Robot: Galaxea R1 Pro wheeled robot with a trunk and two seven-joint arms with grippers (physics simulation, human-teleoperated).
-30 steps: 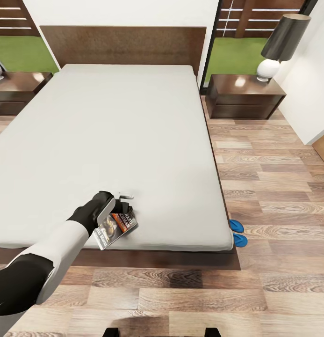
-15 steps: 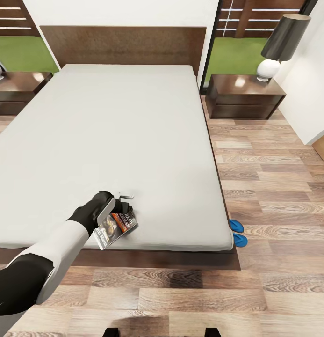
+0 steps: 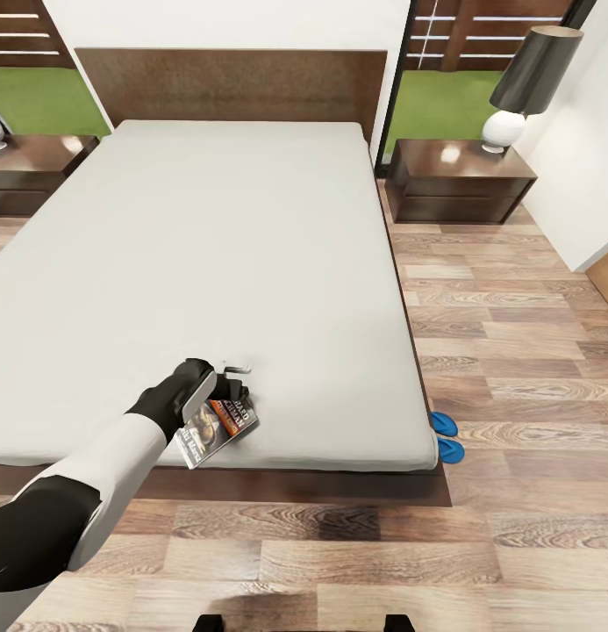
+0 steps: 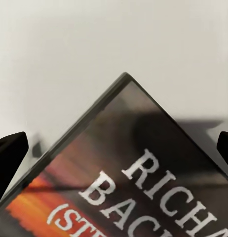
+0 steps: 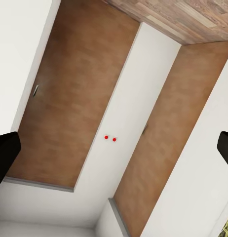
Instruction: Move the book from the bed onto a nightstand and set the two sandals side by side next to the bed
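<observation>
The book (image 3: 218, 426) lies near the front edge of the bed (image 3: 225, 246), showing its dark cover with an orange band and white lettering. My left gripper (image 3: 232, 379) hovers just over the book's far end and is open. In the left wrist view the book (image 4: 138, 182) sits between the two widely spread fingertips (image 4: 9, 153). The two blue sandals (image 3: 446, 437) lie close together on the floor at the bed's front right corner, partly tucked under the mattress edge. My right gripper (image 5: 114, 148) is open and faces brown door panels and white wall.
A nightstand (image 3: 457, 180) stands right of the headboard with a black-shaded lamp (image 3: 525, 88) on it. The other nightstand (image 3: 32, 171) is at the left. Wood-plank floor (image 3: 514, 351) runs along the bed's right side and front. A white wall closes the far right.
</observation>
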